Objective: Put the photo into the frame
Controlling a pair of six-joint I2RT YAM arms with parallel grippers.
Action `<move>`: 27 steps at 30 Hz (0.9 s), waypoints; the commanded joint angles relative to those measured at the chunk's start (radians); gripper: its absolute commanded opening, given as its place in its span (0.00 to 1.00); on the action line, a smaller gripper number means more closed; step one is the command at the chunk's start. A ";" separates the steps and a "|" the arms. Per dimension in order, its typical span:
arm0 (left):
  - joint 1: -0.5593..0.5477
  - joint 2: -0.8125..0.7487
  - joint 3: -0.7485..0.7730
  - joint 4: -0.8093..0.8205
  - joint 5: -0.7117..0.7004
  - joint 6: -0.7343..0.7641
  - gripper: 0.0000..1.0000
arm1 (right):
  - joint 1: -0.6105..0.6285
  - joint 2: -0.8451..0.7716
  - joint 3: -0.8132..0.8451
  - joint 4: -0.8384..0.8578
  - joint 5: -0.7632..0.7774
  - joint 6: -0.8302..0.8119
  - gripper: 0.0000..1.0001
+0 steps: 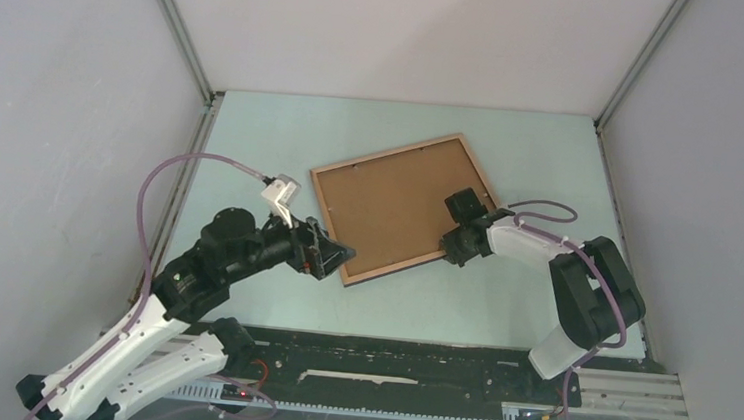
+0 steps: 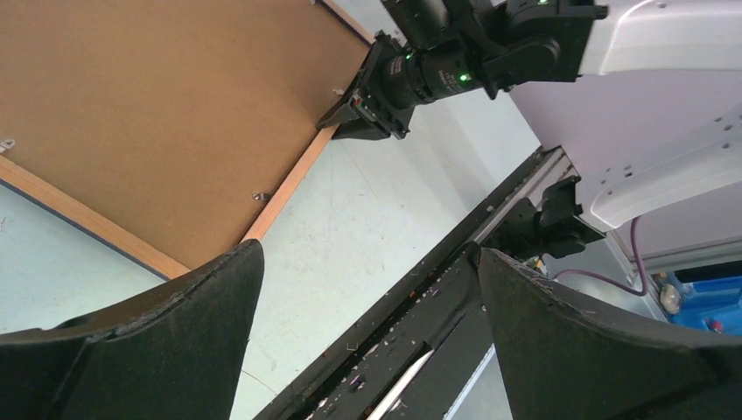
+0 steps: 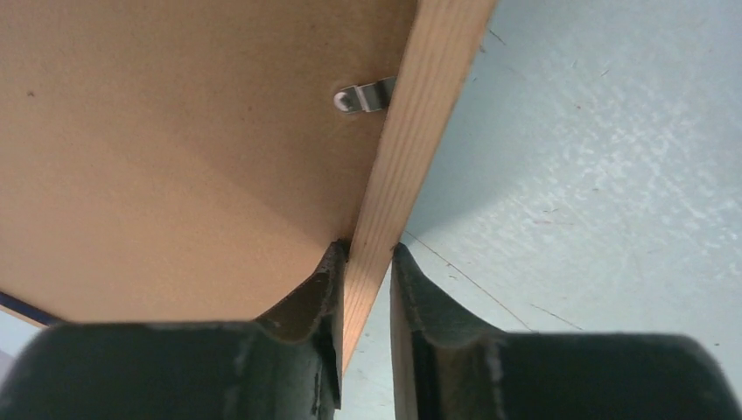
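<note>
Frame (image 1: 393, 207) lies back side up near the middle of the worktop (image 1: 271, 297), turned at a slant so that none of its rails runs square with the worktop's edges. Its plain brown board faces upward, bordered by the thin light-wood rails.

The right gripper (image 1: 451, 246) reaches in from the right edge of the worktop and meets the frame's near rail, towards that rail's right end. In the right wrist view the gripper (image 3: 367, 254) has closed down to a narrow gap and the wooden rail (image 3: 411, 149) stands in that gap. One of the fingers (image 3: 306, 297) lies against the board side. The other sits on the rail's outer side, and the pictures do not settle whether it presses on the wood. A small metal clip (image 3: 363, 94) sits on the board just inside the rail, a little further along from the fingers.

The left gripper (image 1: 330, 252) hovers just beside the frame's near-left corner, on the side towards the left edge of the worktop. Its fingers (image 2: 175, 332) are spread wide and hold nothing. From the left wrist camera the frame (image 2: 157, 114) fills the upper left. Its near-left corner is just beyond the tip of one finger, outside the open gap, and bare worktop shows between the two tips of the gripper (image 2: 367, 252).
</note>
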 commanded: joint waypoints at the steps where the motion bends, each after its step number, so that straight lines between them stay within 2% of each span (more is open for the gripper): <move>1: 0.004 0.070 -0.007 0.028 0.001 0.027 1.00 | -0.010 0.024 -0.002 0.060 -0.012 0.013 0.09; 2: 0.004 0.084 -0.014 0.044 0.017 0.045 1.00 | -0.014 0.020 -0.002 0.071 -0.025 -0.010 0.00; 4: 0.004 0.110 -0.030 0.063 0.030 0.082 1.00 | -0.012 0.002 -0.002 0.074 -0.024 -0.043 0.00; 10: 0.004 0.183 -0.083 0.096 -0.046 0.113 1.00 | -0.009 -0.047 -0.002 0.093 -0.048 -0.075 0.00; 15: 0.004 0.273 -0.123 0.180 -0.068 0.064 0.98 | -0.029 -0.058 0.008 0.122 -0.181 -0.111 0.00; 19: 0.004 0.314 -0.167 0.283 -0.013 0.003 0.94 | -0.053 -0.053 0.045 0.072 -0.246 -0.163 0.00; 22: 0.002 0.359 -0.136 0.270 0.042 0.053 1.00 | -0.067 -0.074 0.053 0.034 -0.256 -0.166 0.00; 23: -0.009 0.373 -0.105 0.221 0.008 0.091 1.00 | -0.074 -0.078 0.053 0.033 -0.272 -0.164 0.00; 25: -0.051 0.390 -0.040 0.085 -0.159 0.152 1.00 | -0.086 -0.082 0.060 0.031 -0.307 -0.179 0.00; 27: -0.081 0.393 -0.011 0.041 -0.275 0.189 1.00 | -0.096 -0.087 0.072 0.005 -0.322 -0.177 0.00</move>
